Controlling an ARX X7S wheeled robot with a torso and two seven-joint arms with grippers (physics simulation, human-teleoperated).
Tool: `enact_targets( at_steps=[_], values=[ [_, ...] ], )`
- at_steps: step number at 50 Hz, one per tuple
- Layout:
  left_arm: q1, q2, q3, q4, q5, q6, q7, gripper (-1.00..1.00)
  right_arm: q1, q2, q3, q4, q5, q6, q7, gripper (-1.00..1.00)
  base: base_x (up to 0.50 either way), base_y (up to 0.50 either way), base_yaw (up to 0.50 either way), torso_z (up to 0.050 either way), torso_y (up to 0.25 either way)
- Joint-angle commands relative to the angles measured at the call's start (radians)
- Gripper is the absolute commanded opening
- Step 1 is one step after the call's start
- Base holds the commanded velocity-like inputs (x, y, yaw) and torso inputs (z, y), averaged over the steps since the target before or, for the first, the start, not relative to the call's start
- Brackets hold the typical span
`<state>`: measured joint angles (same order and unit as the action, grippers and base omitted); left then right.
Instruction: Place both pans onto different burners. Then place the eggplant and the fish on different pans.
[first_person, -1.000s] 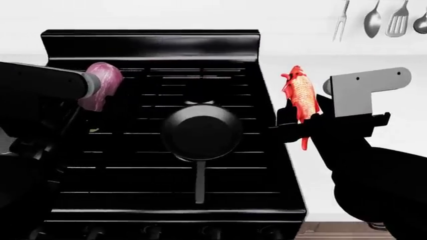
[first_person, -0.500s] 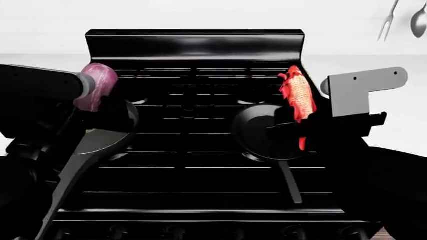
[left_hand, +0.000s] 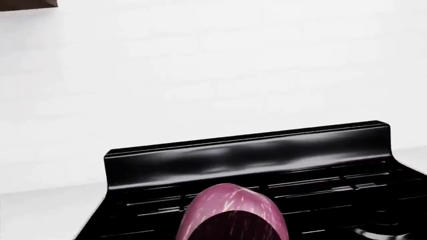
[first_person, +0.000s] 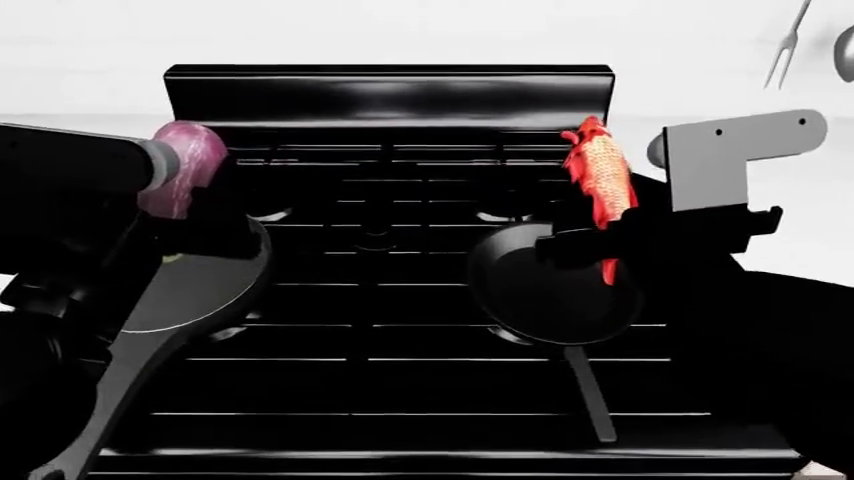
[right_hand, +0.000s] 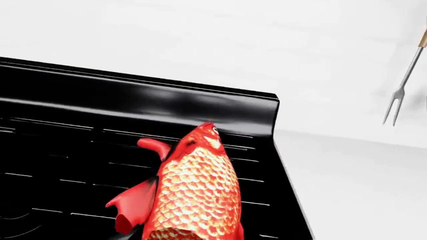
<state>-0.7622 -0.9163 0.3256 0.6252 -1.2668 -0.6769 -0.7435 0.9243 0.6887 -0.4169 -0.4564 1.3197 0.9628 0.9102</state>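
Note:
Two black pans rest on the stove's burners (first_person: 387, 345). The left pan (first_person: 200, 290) has its long handle running toward the front left. The right pan (first_person: 547, 290) has a thin handle pointing to the front. My left gripper (first_person: 198, 212) is shut on the pink-purple eggplant (first_person: 187, 165) (left_hand: 230, 210), held over the left pan's far edge. My right gripper (first_person: 601, 245) is shut on the red-orange fish (first_person: 601, 180) (right_hand: 197, 192), which hangs head up over the right pan's right side. Neither wrist view shows its fingers.
The stove's glossy backguard (first_person: 387, 95) rises behind the grates. A white counter (right_hand: 360, 190) lies to the stove's right, and a fork (right_hand: 403, 82) hangs on the wall above it. A grey bracket (first_person: 727, 150) sits on my right arm.
The head view swung left, so the stove shifted right and the left pan came into sight. The fish now hangs over the right pan. Both grips are unchanged.

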Motion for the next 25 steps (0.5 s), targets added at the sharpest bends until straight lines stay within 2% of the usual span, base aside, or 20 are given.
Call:
enact_targets(
  at_steps=[1,14,25],
  values=[
    [-0.007,-0.012,-0.014,-0.001,-0.014,0.008,-0.01,-1.0,0.1,-0.039,-0.047,0.087,0.006,0.077,-0.026,-1.0,0.0,0.0,0.0,0.0,0.0],
    [-0.002,-0.019,-0.018,-0.002,-0.013,0.01,-0.014,-1.0,0.132,-0.104,-0.143,0.337,-0.153,0.029,-0.167,-1.0,0.0,0.0,0.0,0.0,0.0],
    [0.017,-0.021,-0.021,-0.009,-0.003,0.022,-0.009,-1.0,0.102,-0.119,-0.189,0.384,-0.194,0.012,-0.204,-1.0,0.0,0.0,0.0,0.0,0.0]
  ],
)
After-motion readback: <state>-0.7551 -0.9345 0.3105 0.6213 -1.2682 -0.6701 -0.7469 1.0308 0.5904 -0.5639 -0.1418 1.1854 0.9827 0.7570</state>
